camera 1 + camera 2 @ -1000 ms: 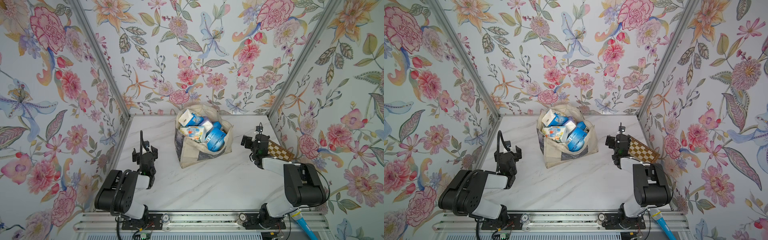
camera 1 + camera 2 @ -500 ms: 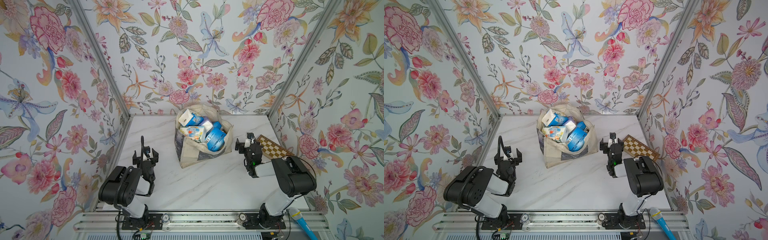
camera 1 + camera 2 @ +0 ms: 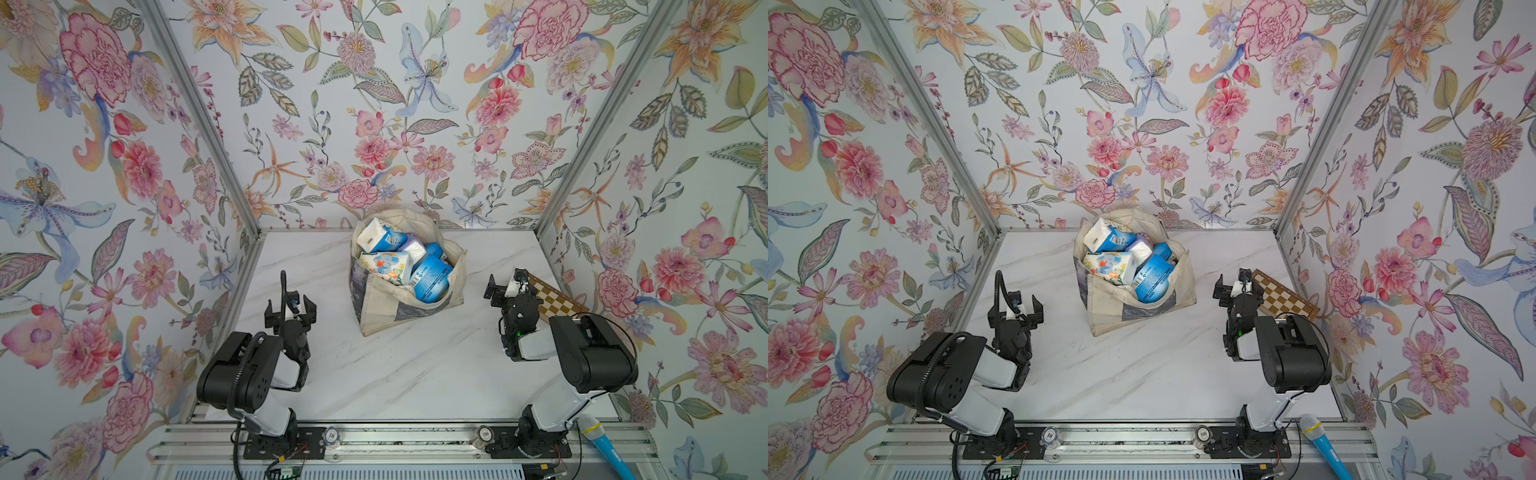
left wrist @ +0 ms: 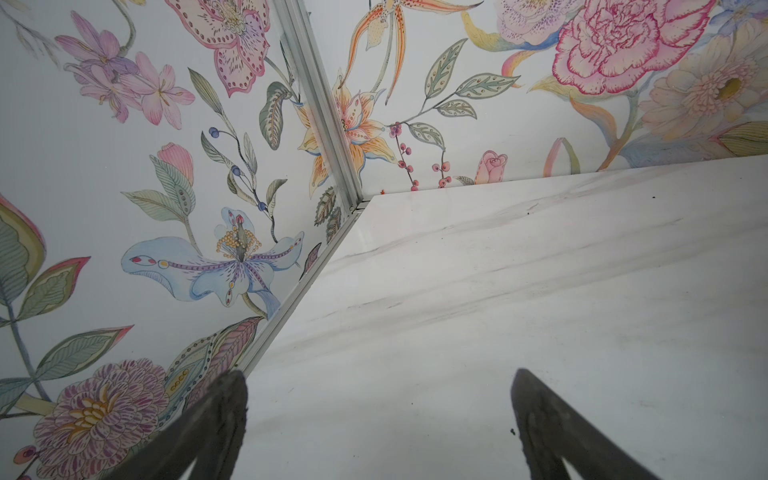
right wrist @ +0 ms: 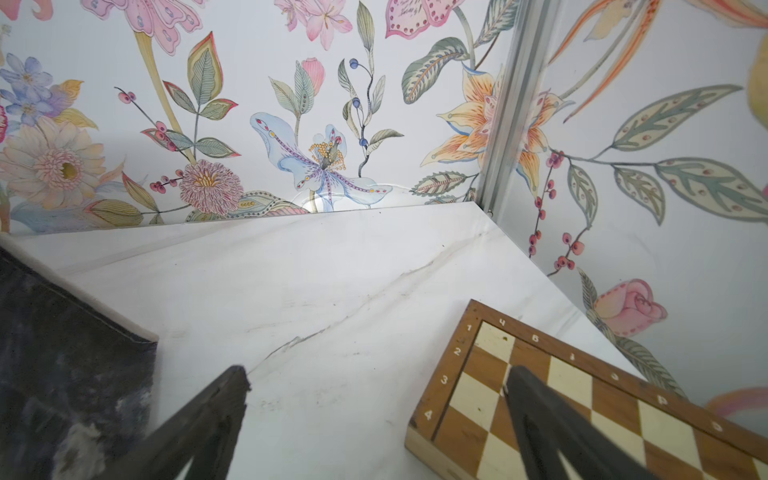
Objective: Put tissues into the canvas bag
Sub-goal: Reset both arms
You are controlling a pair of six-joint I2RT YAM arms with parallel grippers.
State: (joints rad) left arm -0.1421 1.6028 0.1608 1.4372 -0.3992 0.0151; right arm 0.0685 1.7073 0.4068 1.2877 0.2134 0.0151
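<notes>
Inside the cream canvas bag (image 3: 386, 316) with its dark printed panel, the soft plastic-wrapped tissue packs (image 3: 428, 278), mostly blue and white, lie piled up to the gaping mouth. Left of the bag and nearer the front edge of the white marbled table (image 3: 415, 374), well apart from the fabric, the left gripper (image 3: 289, 308) hovers with its jaws spread wide and nothing between them. Right of the bag, also clear of it, the right gripper (image 3: 508, 286) is likewise spread and empty. One of its fingers sits over the corner of a brown-and-cream wooden chessboard (image 5: 582, 399) lying farther right.
</notes>
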